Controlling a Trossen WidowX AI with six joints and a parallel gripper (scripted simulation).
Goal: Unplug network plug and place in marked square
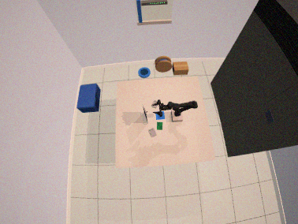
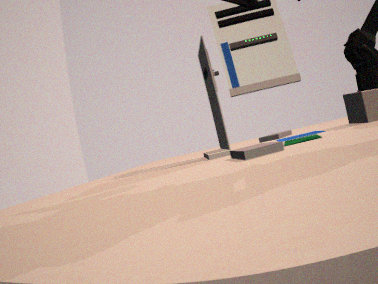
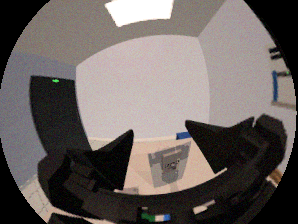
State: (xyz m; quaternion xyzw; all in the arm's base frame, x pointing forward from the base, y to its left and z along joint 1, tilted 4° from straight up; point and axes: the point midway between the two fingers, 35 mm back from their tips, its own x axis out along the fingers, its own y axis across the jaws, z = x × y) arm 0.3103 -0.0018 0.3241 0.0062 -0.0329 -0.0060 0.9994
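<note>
The upright grey panel (image 1: pixel 145 114) (image 2: pixel 215 107) (image 3: pixel 156 170) stands on the table. A small grey plug (image 2: pixel 216 73) sticks out of its face in the exterior view. In the wrist view the socket and plug area (image 3: pixel 171 164) shows small and blurred, so the tab cannot be made out. A flat blue patch (image 1: pixel 160 116) (image 2: pixel 302 135) and a flat green patch (image 1: pixel 159 126) (image 2: pixel 303 140) lie in front of the panel; which is the marked square is unclear. My gripper (image 3: pixel 159 127) is open and empty, short of the panel and above it, with the panel showing between and below the fingers.
Grey blocks lie on both sides of the patches, one (image 1: pixel 152 132) (image 2: pixel 257 150) and another (image 1: pixel 154 104) (image 2: pixel 275 136) nearer the arm's side. The arm's base block (image 1: pixel 177 117) (image 2: pixel 363 107) stands beyond the patches from the panel. A blue box (image 1: pixel 88 98) is on the floor.
</note>
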